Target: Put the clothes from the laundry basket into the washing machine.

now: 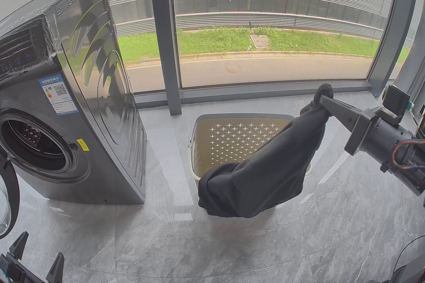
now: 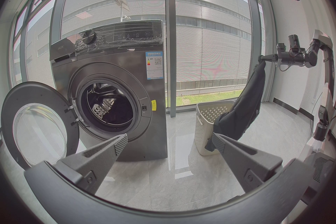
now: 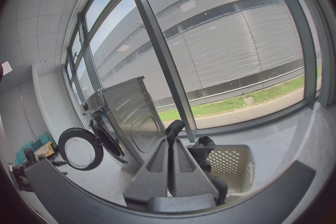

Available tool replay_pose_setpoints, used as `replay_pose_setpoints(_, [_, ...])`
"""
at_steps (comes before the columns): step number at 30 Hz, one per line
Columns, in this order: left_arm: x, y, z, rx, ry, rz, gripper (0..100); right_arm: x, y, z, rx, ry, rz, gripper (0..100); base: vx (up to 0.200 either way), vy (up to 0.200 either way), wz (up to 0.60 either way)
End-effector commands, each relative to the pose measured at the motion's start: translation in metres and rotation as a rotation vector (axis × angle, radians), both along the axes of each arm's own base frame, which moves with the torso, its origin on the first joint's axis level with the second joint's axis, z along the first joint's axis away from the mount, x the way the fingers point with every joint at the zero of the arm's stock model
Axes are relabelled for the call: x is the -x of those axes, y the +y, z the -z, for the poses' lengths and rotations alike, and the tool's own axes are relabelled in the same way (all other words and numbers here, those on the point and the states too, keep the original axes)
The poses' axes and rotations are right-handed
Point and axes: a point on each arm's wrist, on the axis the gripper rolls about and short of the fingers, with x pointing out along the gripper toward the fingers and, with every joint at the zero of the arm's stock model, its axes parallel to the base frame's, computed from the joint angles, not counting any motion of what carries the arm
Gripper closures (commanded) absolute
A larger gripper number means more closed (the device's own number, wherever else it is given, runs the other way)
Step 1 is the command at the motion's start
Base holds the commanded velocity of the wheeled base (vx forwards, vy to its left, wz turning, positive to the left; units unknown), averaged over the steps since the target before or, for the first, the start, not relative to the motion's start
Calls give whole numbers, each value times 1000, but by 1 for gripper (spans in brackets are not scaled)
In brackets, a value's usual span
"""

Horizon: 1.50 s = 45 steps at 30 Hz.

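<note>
Right gripper (image 1: 326, 99) clamped on dark garment (image 1: 265, 169) (draping over laundry basket (image 1: 239, 116)); left gripper (image 1: 39, 250) spread wide apart.

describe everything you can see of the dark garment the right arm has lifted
The dark garment is a charcoal to black piece of soft, matte cloth with no visible print. The right gripper is shut on one end, and a small tuft pokes out past the fingertips. From there it stretches down in a slanted, loosely folded band. Its bulky lower end sags over the near rim of the cream laundry basket and hangs down outside it. What kind of garment it is cannot be told.
</note>
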Motion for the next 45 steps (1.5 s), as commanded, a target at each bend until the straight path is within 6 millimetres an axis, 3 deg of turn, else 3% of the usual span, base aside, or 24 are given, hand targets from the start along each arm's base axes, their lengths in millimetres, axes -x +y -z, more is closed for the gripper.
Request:
replay_pose_setpoints(1, [0, 0, 5, 7, 1, 1, 0, 19, -18, -8, 1, -50, 48, 100, -200, 0, 0])
replay_pose_setpoints(6, [0, 0, 5, 5, 1, -1, 0, 22, -21, -8, 3, -52, 56, 100, -200, 0, 0])
replay_pose_setpoints(13, [0, 0, 5, 4, 1, 2, 0, 21, -24, 5, 49, 7, 86, 100, 0, 0, 0])
replay_pose_setpoints(42, [0, 0, 5, -1, 1, 1, 0, 27, -19, 16, 69, 33, 40, 100, 0, 200, 0])
replay_pose_setpoints(45, [0, 0, 5, 2, 1, -1, 0, 26, -19, 16, 71, 35, 39, 100, 0, 0, 0])
